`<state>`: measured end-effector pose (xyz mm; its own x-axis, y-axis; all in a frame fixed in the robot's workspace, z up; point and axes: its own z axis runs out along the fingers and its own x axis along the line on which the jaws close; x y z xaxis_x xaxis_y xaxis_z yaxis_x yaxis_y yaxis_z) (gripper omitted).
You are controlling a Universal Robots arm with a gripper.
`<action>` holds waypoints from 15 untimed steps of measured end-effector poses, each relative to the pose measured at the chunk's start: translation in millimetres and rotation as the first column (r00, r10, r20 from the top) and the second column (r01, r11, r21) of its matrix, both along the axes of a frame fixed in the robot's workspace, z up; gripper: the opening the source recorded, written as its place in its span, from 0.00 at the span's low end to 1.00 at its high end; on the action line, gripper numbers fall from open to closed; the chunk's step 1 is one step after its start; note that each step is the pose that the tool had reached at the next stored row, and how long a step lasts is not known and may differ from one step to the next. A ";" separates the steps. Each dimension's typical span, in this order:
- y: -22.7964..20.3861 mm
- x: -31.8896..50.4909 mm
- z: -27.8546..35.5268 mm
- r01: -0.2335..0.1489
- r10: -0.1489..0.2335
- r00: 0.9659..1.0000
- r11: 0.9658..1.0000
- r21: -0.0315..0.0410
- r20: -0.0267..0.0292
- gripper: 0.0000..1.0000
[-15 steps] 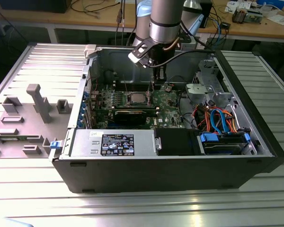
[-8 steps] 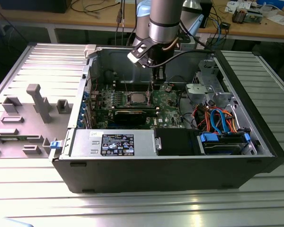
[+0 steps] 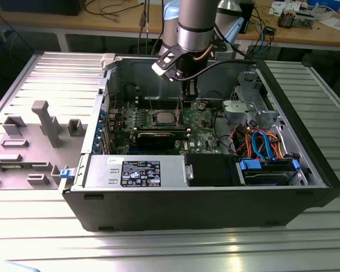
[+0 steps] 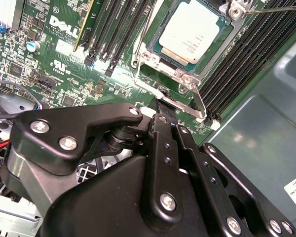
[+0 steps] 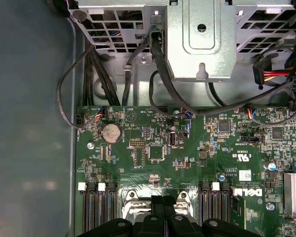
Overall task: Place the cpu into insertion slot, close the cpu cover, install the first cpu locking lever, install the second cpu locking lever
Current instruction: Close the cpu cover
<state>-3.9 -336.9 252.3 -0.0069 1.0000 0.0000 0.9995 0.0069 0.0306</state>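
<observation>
The cpu (image 3: 163, 118), a small flat square silver-grey chip, sits in the square metal-rimmed insertion slot (image 4: 144, 59) on the green board (image 4: 64, 74). Just beside it, on the exterior view's right, the black metal fingers (image 4: 164, 116) are closed near the slot's edge.

Above the cpu (image 3: 163, 118) the open case (image 3: 158, 207) leaves free room from overhead. The gripper (image 3: 189, 99) hangs just beside the cpu, on the exterior view's right. Farther that way the drive cage (image 3: 243, 107) and loose cables (image 3: 260, 141) crowd the space; memory slots (image 4: 246, 54) flank the cpu.
</observation>
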 end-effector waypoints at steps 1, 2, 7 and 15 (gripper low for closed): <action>0.0 -0.2 0.0 0.000 0.000 1.000 1.000 0.000 0.000 0.11; 0.0 -0.4 0.0 0.000 0.000 1.000 1.000 0.000 0.000 0.11; 0.0 -1.3 0.0 0.000 0.000 1.000 1.000 0.000 0.000 0.11; 0.0 -3.2 0.0 0.000 0.000 1.000 1.000 0.000 0.000 0.11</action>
<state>-7.1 -336.9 252.3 -0.0068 1.0000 0.0000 0.9995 0.0068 0.0306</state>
